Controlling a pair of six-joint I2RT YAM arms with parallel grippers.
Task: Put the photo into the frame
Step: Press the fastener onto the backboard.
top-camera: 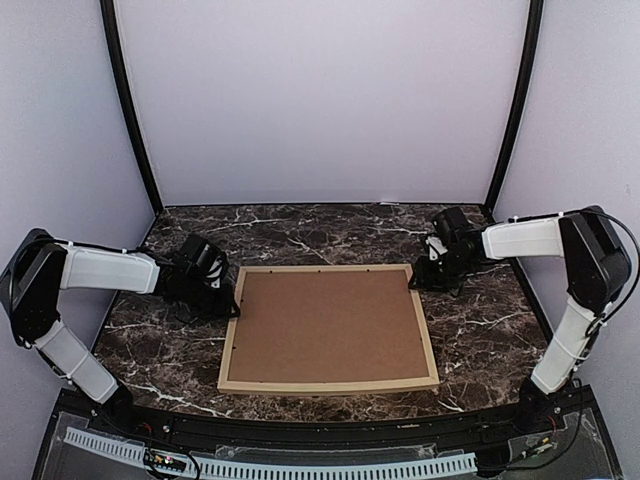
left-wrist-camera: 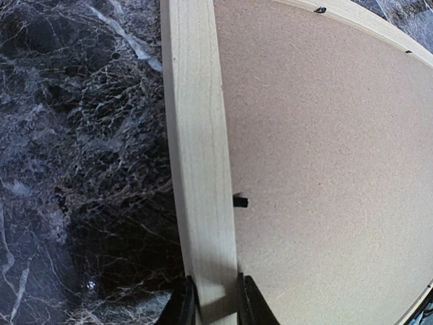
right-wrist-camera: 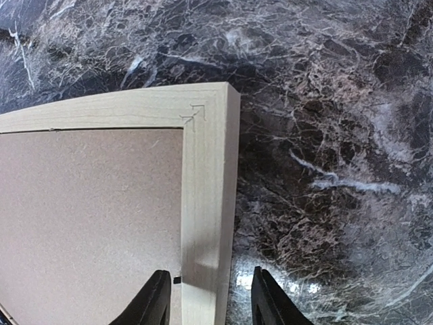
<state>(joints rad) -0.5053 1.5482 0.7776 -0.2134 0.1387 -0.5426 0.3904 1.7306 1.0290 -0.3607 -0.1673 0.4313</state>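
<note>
The light wood frame lies flat on the table with the brown backing board filling it. The photo is out of view. My left gripper is at the frame's left rail; in the left wrist view the gripper is shut on that rail, with both fingers touching the wood. My right gripper is at the far right corner; in the right wrist view it is open, its fingers straddling the right rail with gaps on both sides.
The dark marble table surrounds the frame. Small black retaining tabs sit at the board's edges. White booth walls and two black posts stand at the back.
</note>
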